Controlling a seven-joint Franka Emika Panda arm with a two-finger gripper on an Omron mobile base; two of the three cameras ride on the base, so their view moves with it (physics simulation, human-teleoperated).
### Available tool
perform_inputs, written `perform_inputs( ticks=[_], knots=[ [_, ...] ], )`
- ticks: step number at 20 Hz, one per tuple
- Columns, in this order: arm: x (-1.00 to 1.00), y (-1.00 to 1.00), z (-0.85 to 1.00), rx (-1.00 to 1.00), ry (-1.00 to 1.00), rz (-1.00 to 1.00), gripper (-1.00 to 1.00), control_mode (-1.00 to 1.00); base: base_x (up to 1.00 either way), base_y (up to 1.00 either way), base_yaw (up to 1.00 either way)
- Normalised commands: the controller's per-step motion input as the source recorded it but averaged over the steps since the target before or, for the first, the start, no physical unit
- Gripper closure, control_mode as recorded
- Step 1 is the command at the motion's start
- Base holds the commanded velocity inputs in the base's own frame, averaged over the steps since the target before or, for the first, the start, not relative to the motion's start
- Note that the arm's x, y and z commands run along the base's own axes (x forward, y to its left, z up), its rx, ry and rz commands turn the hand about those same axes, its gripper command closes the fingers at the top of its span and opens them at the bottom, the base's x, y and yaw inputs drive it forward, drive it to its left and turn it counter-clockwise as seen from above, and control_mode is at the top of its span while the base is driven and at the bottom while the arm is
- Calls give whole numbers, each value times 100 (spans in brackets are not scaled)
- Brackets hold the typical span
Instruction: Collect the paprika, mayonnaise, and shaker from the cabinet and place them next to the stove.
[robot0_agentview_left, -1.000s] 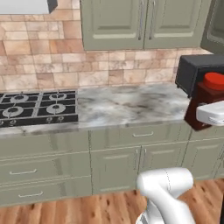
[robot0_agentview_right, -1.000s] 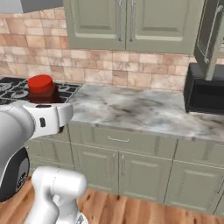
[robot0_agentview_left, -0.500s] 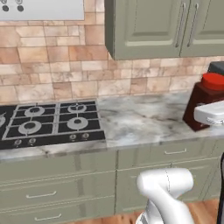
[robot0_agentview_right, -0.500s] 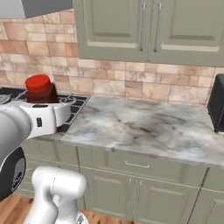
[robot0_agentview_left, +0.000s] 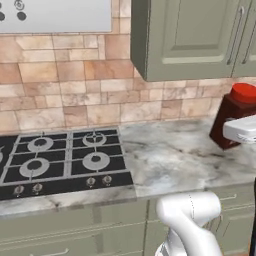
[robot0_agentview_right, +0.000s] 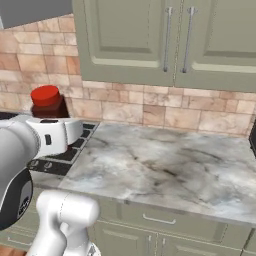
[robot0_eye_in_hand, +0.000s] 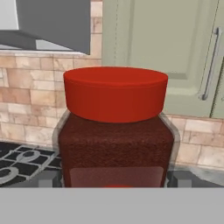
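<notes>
**Paprika held upright in the gripper, ready for a spot beside the stove**

The step in hand looks like setting the paprika (robot0_eye_in_hand: 114, 131) down on the counter (robot0_agentview_right: 165, 170) next to the stove (robot0_agentview_left: 60, 162). To do it well, keep the bottle upright, carry it low over the bare marble just off the cooktop's edge, and lower it until its base sits flat before letting go. Choose a place clear of the burners and knobs, and back from the counter's front edge, so that room remains alongside for the mayonnaise and the shaker. Release slowly and draw the hand straight back; a tall bottle like this would likely tip if a finger drags on it.

The gripper (robot0_eye_in_hand: 114, 181) has its jaws set wide and closed on the paprika's lower body: in the hand view the bottle stands between the two fingertips, one at 8 o'clock and one at 4 o'clock of it, with the red cap at 12 o'clock. In the left base view the bottle rises at 11 o'clock from the white hand, off to the 3 o'clock side of the stove. The cabinet (robot0_agentview_right: 165, 40) hangs above at 12 o'clock, doors shut.
</notes>
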Motion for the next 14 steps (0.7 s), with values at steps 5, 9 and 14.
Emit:
perform_inputs(
  ticks=[5,9,14],
  knots=[
    [0,0,0,0,0,0,100,100,51,34,0],
    [54,14,-30,0,6,3,100,-100,14,9,0],
    [92,11,-59,0,7,20,100,-100,0,0,0]
  ],
)
